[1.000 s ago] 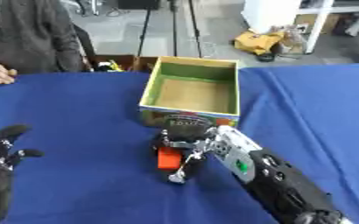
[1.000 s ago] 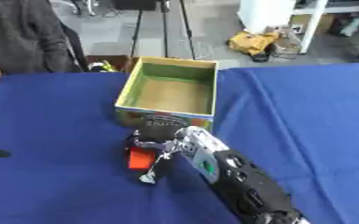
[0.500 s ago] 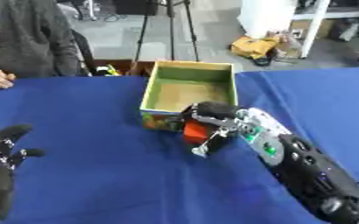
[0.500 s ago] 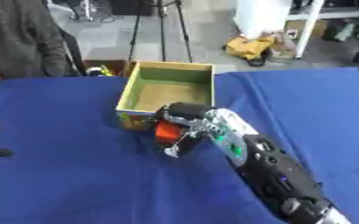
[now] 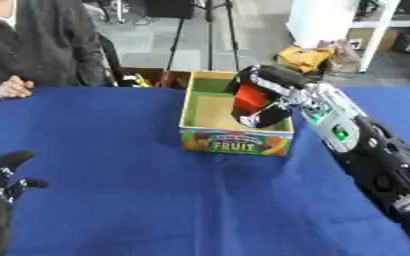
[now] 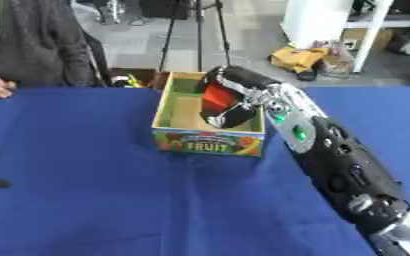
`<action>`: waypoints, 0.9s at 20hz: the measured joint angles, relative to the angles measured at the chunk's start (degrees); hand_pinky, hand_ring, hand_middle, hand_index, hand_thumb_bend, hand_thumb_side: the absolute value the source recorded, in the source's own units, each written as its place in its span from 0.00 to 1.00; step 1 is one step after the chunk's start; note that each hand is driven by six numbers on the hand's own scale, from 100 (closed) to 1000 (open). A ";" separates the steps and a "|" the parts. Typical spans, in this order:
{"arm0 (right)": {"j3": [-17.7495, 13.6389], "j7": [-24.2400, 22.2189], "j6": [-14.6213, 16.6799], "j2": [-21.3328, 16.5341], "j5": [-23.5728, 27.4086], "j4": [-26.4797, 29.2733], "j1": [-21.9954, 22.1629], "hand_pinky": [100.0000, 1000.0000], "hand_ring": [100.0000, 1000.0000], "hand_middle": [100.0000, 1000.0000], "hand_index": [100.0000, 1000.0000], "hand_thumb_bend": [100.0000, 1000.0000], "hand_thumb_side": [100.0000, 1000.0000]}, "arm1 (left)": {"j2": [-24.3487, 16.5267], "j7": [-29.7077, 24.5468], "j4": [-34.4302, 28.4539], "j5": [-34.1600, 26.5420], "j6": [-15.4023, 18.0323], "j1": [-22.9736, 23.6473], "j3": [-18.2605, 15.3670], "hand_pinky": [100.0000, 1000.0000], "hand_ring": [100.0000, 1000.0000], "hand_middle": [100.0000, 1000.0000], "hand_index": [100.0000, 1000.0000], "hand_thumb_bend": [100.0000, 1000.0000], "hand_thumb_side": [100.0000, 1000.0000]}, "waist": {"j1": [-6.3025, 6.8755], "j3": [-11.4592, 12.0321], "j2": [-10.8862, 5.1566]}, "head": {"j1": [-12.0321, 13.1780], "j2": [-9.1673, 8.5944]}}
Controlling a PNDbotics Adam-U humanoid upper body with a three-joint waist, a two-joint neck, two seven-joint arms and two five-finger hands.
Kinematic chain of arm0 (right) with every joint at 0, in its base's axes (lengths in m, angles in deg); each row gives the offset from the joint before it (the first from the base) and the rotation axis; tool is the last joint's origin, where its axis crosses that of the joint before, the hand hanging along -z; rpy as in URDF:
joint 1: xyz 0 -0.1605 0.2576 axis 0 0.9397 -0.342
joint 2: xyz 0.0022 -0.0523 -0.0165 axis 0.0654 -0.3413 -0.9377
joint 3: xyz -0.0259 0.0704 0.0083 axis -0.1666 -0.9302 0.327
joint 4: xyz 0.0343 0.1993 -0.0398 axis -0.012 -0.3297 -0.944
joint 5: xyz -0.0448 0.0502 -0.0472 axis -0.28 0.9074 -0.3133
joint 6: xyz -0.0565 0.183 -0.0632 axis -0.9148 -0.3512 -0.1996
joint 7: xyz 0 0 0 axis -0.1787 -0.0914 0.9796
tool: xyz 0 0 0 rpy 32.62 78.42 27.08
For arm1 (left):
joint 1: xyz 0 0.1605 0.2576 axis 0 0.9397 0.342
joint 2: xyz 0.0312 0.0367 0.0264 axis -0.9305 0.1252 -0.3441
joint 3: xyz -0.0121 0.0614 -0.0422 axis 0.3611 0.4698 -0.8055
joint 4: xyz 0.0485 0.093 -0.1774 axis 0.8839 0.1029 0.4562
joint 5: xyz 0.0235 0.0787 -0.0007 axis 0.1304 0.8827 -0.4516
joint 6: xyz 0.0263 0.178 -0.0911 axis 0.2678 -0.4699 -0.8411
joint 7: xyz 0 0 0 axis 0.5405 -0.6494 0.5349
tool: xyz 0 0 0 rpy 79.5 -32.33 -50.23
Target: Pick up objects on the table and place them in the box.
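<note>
Head stereo pair, downward, shared table

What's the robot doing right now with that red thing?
Right hand fingers curled round red object, over the box. Left hand idle, open, lower left. Nothing in the way.

- Right arm is reaching forward from lower right, right hand curling around a red object.
- Left hand is resting open at lower left.

Beyond your blue-clothed table lies grey floor; a black tripod stands far centre, a white cabinet far right (yellow clutter beside it).
</note>
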 measured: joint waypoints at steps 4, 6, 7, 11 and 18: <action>-0.56 0.37 0.69 -0.13 -2.05 -3.44 -0.13 0.46 0.81 0.79 0.83 0.10 0.16 | 0.39 -0.72 -0.02 -0.04 -0.20 -0.91 0.68 0.49 0.89 0.65 0.69 0.71 0.77 | 0.09 2.59 0.94 | -2.30 -1.26; -0.80 0.24 1.43 -0.16 -3.79 -4.56 -0.14 0.74 0.99 0.86 0.85 0.11 0.24 | 0.46 -0.83 -0.03 -0.18 -0.24 -0.91 0.83 0.49 0.89 0.65 0.69 0.71 0.77 | 0.20 3.23 1.29 | -3.01 -1.65; -0.93 0.10 1.86 -0.21 -4.64 -4.75 -0.33 0.78 1.00 0.87 0.85 0.11 0.25 | 0.46 -0.85 -0.03 -0.25 -0.27 -0.91 0.88 0.49 0.89 0.65 0.69 0.71 0.77 | 0.29 3.30 1.33 | -3.23 -1.70; -1.36 -0.63 2.97 -0.29 -7.18 -5.86 -0.35 0.84 1.00 0.89 0.87 0.10 0.28 | 0.47 -0.95 -0.04 -0.47 -0.36 -0.91 0.90 0.49 0.89 0.65 0.69 0.71 0.77 | 0.56 3.29 1.73 | -3.83 -1.72; -1.63 -0.68 3.67 -0.29 -8.16 -6.66 -0.12 0.83 1.00 0.87 0.87 0.00 0.39 | 0.47 -1.01 -0.04 -0.50 -0.41 -0.91 0.90 0.49 0.89 0.65 0.69 0.71 0.77 | 0.54 2.73 1.78 | -4.12 -1.72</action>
